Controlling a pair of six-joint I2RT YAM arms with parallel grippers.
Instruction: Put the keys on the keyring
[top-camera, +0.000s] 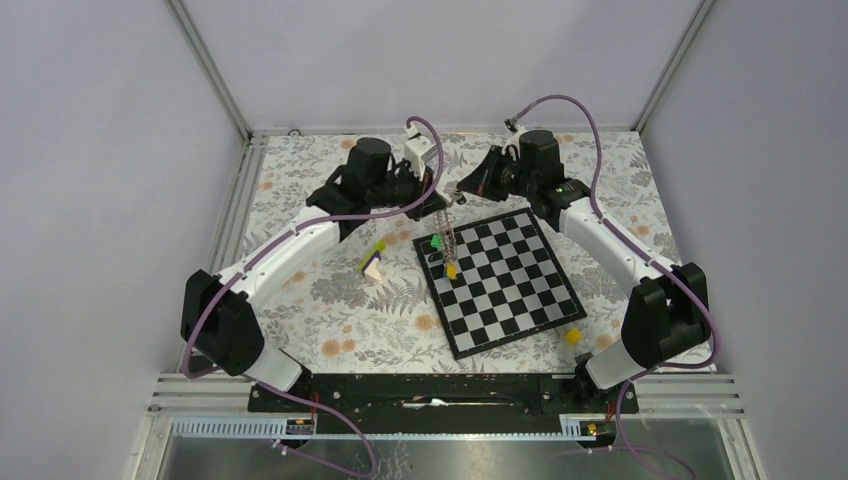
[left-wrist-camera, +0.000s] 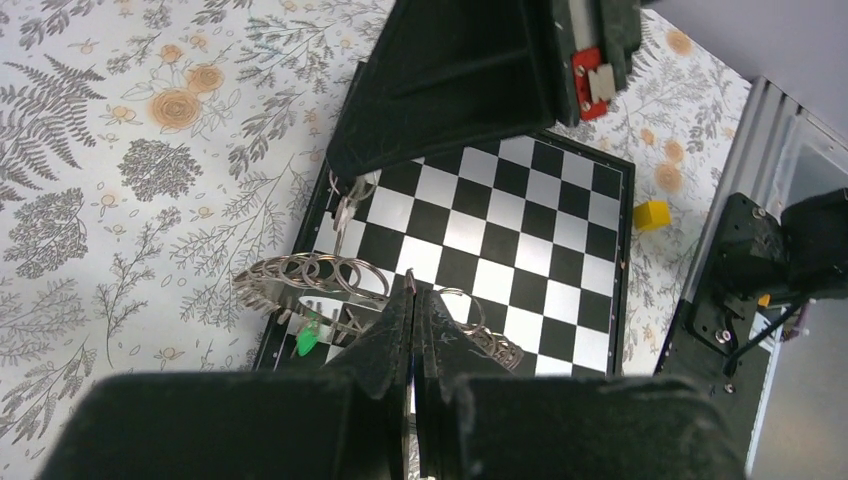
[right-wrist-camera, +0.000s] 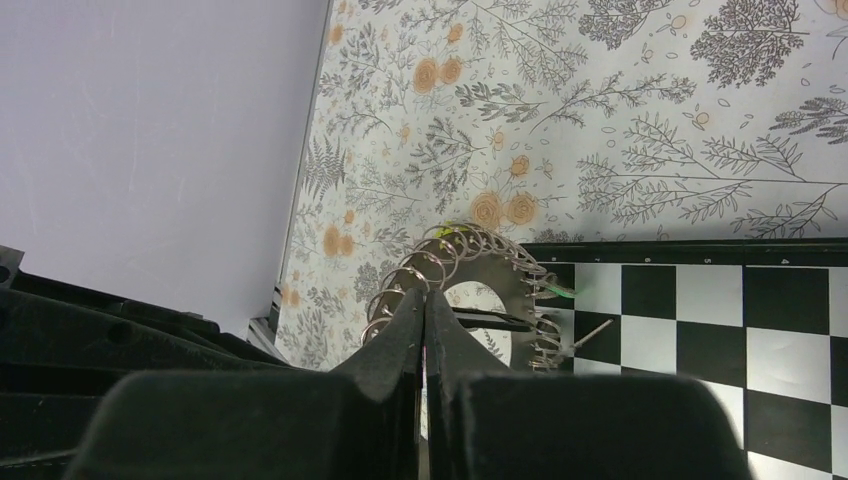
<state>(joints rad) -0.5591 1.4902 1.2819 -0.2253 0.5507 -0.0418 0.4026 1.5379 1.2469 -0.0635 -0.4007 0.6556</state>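
Two pinches, one keyring (top-camera: 447, 232), upright over the chessboard's (top-camera: 520, 290) far-left corner.
Left gripper (left-wrist-camera: 412, 292) clamps its rim and right gripper (right-wrist-camera: 424, 302) a small metal piece by it, jaws closed; green and yellow keys (top-camera: 437, 243) cluster right beside it.

Both arms reach forward from their bases and bend inward at the elbows, so the two wrists face each other at the far side. The left arm (top-camera: 290, 245) ends in the left pincer (left-wrist-camera: 413, 292), its fingers (left-wrist-camera: 385, 345) pressed together on the rim of the keyring (left-wrist-camera: 300, 272). The right arm (top-camera: 610, 240) carries the right pincer (right-wrist-camera: 425, 302), its fingers likewise closed with no gap. It pinches a small metal piece by the keyring.
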